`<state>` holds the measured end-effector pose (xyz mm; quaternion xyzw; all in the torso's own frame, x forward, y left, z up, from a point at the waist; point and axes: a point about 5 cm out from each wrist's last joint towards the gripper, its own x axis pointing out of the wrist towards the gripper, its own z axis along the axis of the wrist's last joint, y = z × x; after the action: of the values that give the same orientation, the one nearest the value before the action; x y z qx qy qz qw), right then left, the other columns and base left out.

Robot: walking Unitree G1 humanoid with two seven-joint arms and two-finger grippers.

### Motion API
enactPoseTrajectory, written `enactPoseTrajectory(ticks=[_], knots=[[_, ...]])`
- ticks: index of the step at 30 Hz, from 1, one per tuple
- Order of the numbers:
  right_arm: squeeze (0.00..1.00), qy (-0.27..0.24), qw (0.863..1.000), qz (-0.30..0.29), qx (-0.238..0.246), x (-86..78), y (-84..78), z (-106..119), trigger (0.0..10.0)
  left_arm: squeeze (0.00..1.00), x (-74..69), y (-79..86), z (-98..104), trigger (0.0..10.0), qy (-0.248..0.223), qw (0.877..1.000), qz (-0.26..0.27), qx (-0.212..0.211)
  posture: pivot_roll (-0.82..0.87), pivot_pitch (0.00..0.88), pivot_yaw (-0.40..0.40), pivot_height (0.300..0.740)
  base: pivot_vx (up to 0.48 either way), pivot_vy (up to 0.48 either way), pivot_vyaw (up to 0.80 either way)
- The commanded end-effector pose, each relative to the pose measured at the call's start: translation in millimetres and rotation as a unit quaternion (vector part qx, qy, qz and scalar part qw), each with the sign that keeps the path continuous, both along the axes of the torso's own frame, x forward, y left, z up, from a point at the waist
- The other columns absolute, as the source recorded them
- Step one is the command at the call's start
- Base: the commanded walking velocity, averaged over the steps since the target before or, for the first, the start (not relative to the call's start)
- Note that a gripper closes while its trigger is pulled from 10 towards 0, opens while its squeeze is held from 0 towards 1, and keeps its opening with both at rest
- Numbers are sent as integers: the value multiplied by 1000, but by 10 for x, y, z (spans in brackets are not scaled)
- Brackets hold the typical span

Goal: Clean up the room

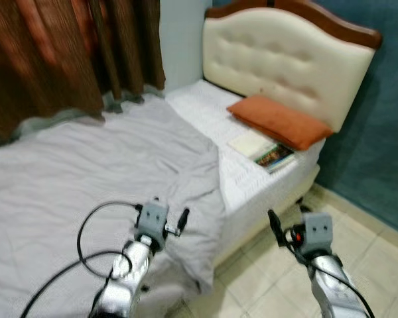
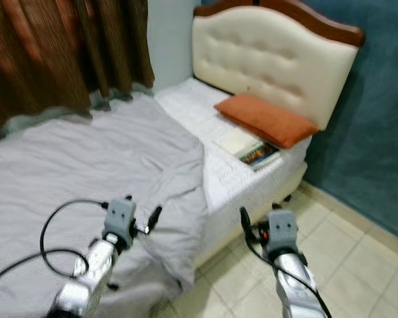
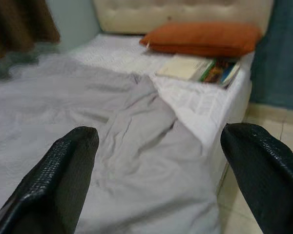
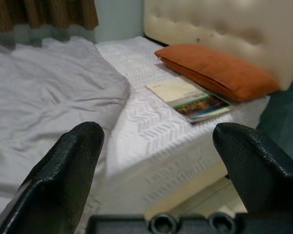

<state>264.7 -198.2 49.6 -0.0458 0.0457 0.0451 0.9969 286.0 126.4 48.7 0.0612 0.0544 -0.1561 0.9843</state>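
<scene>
Your left gripper [image 3: 151, 180] hangs with its two black fingers spread wide apart and nothing between them, high over the near edge of the grey blanket [image 1: 86, 179]; your right gripper [image 4: 154, 175] is spread just as wide and just as empty, held over the tiled floor [image 1: 358, 232] beside the bed's corner. Look past the left fingers and you see the blanket's state — it covers most of the bed [image 1: 252, 192], smooth toward the curtain side but rumpled and bunched along its right edge, where a fold droops over the mattress side toward the floor. Beyond that edge the white patterned sheet [image 1: 205, 112] lies bare up to the head of the bed. On it, near the mattress corner, sits one book [image 1: 264, 150] — its cover part pale and part colourful picture, lying flat, just beside the orange pillow [image 1: 278, 120]. The pillow rests flat against the cream tufted headboard [image 1: 285, 59], which has a dark wooden rim. Brown curtains [image 1: 60, 53] hang behind the bed on your left, and a blue-green wall [image 1: 385, 119] stands on your right.
</scene>
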Motion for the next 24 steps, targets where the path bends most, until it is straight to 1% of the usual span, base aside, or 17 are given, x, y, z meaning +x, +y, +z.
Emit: enactPoseTrajectory(ticks=[1, 8, 9, 12, 14, 17, 19, 24], knots=[[0, 3, 1000, 10, 5, 3, 56, -12, 10000, 0, 21, 71, 3, 10000, 6, 1000, 15, -2, -103, 0, 39, 740, 428, 0, 0], [0, 3, 1000, 12, 3, 4, 47, -11, 10000, 0, 32, 53, 3, 10000, 8, 1000, 15, -2, -105, 0, 39, 740, 460, 0, 0], [0, 4, 1000, 12, 2, 2, 44, -13, 10000, 0, 31, 55, 1, 10000, 8, 1000, 18, -2, -105, 0, 39, 740, 465, 0, 606], [0, 8, 1000, 12, -1, -4, 37, -25, 10000, 0, 46, 77, 4, 10000, 9, 999, 30, -6, -107, 0, 38, 740, 0, 0, 567], [0, 10, 1000, 13, -1, -11, 36, -32, 10000, 0, 50, 65, 39, 10000, 0, 1000, 20, -16, -107, 0, 38, 740, 0, 0, 541], [0, 8, 1000, 12, 2, -15, 36, -29, 10000, 0, 56, 42, 72, 10000, -8, 1000, 12, -8, -109, 0, 39, 740, 480, 0, 538], [0, 6, 1000, 10, 6, -13, 33, -25, 10000, 0, 60, 5, 89, 10000, -13, 1000, 2, -1, -109, 0, 39, 740, 480, 0, 0], [0, 6, 1000, 8, 7, -7, 31, -19, 10000, 0, 71, -35, 103, 10000, -15, 1000, -5, -3, -116, 0, 44, 740, 480, 0, 0]])
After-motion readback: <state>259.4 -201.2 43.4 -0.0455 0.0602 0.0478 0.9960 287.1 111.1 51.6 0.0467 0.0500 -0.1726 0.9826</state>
